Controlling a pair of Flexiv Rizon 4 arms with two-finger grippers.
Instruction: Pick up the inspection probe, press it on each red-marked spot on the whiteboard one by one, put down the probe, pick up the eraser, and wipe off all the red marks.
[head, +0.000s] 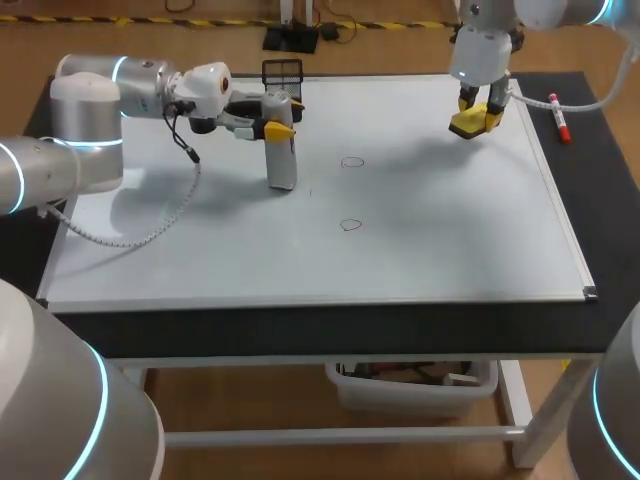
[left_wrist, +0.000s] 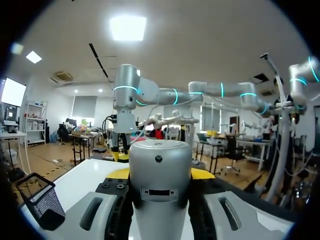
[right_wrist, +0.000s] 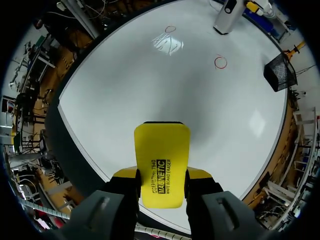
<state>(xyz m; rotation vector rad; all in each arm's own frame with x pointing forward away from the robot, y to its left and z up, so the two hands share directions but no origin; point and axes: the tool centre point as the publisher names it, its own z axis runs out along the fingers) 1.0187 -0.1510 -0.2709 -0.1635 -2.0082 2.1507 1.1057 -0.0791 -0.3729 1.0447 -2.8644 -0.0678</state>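
Observation:
A grey inspection probe (head: 282, 155) stands upright on the whiteboard (head: 420, 250), left of the marks, with my left gripper (head: 272, 128) shut on its upper part. In the left wrist view the probe (left_wrist: 160, 170) fills the space between the yellow-tipped fingers of the left gripper (left_wrist: 160, 175). Two small red rings, one (head: 352, 162) farther and one (head: 350, 224) nearer, are drawn mid-board. My right gripper (head: 478, 112) hangs above the board's far right, shut on the yellow eraser (head: 472, 122). From the right wrist, the eraser (right_wrist: 161, 165) sits in the right gripper (right_wrist: 161, 177), with both red rings (right_wrist: 220, 62) (right_wrist: 170, 29) and the probe (right_wrist: 226, 15) ahead.
A black mesh basket (head: 283, 75) stands at the board's far edge behind the probe. A red marker pen (head: 559, 117) lies on the black table right of the whiteboard. The left arm's cable (head: 150, 225) droops over the board's left side.

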